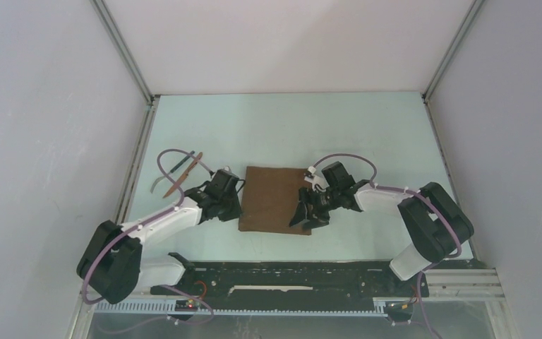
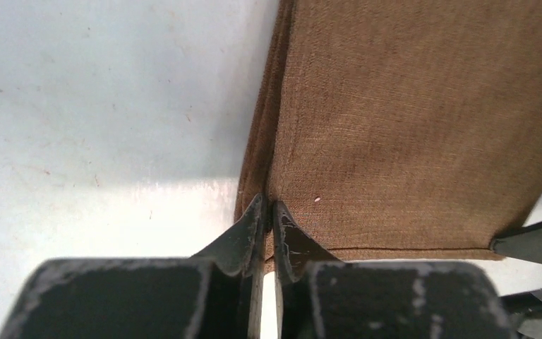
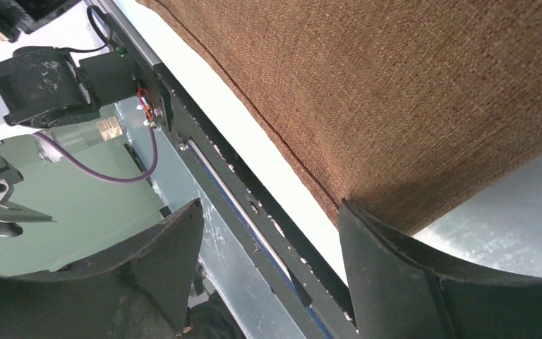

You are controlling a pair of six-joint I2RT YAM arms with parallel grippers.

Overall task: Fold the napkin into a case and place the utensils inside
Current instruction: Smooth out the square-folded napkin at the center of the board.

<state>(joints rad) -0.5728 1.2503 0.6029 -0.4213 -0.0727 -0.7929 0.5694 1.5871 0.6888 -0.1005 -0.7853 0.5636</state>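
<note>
Silver and reddish-brown, the utensils (image 1: 190,172) lie at the far left of the table (image 1: 289,127), well apart from the cloth. There are two: one fork (image 1: 182,162) and one knife-shaped piece (image 1: 182,181). They lie side by side, slanting from near left to far right. The left arm is the nearer one to them.

Next comes the left gripper (image 2: 268,208). Its fingers (image 2: 250,229) are pressed together on the left edge of the napkin (image 1: 276,199), close to the near left corner. The edge there looks like two layers.

There is one napkin, brown, lying flat in the middle between the two grippers. It looks about square. I think more folding is left to do.

On the right, the right gripper (image 3: 272,212) has its fingers spread wide apart and holds nothing. It sits at the near right corner of the napkin, with one finger just at the cloth's corner.
</note>
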